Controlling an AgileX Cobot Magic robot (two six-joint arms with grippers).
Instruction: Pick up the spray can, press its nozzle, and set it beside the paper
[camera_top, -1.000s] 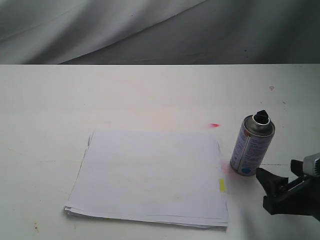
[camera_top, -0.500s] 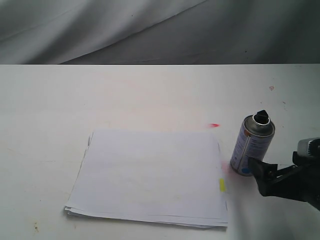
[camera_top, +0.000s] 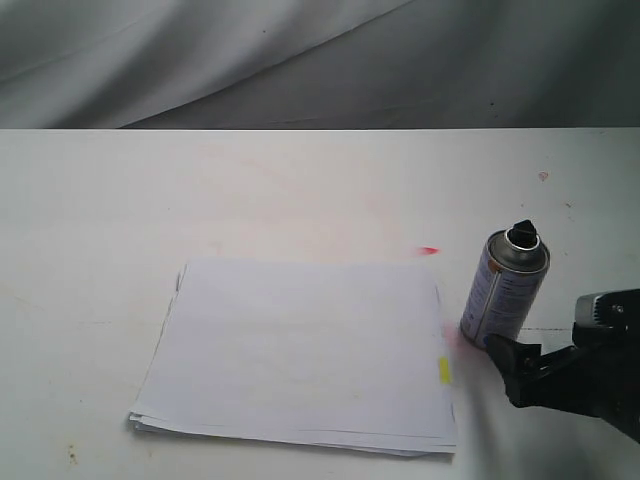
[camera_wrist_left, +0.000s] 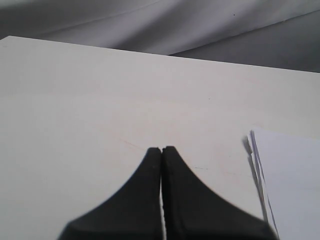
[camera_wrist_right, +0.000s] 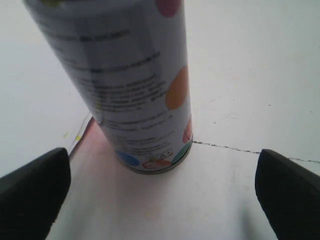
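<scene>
The silver spray can (camera_top: 505, 295) stands upright on the white table, black nozzle on top, just right of the paper (camera_top: 300, 350). The paper is a thin white stack with a yellow tab (camera_top: 443, 370) on its can-side edge. My right gripper (camera_top: 520, 370) is low at the can's near right and open. In the right wrist view the spray can (camera_wrist_right: 135, 90) rises ahead of the right gripper (camera_wrist_right: 160, 175), whose fingers stand wide to either side without touching it. My left gripper (camera_wrist_left: 161, 150) is shut on nothing over bare table, with the paper (camera_wrist_left: 295, 185) edge beside it.
A red mark (camera_top: 429, 250) and a pink stain (camera_top: 452, 335) lie on the table near the can. A thin dark line (camera_wrist_right: 240, 148) runs across the surface by the can's base. Grey cloth (camera_top: 300, 60) hangs behind the table's far edge.
My right gripper has moved left and closer to the spray can's base. The can and the paper have stayed where they were.
</scene>
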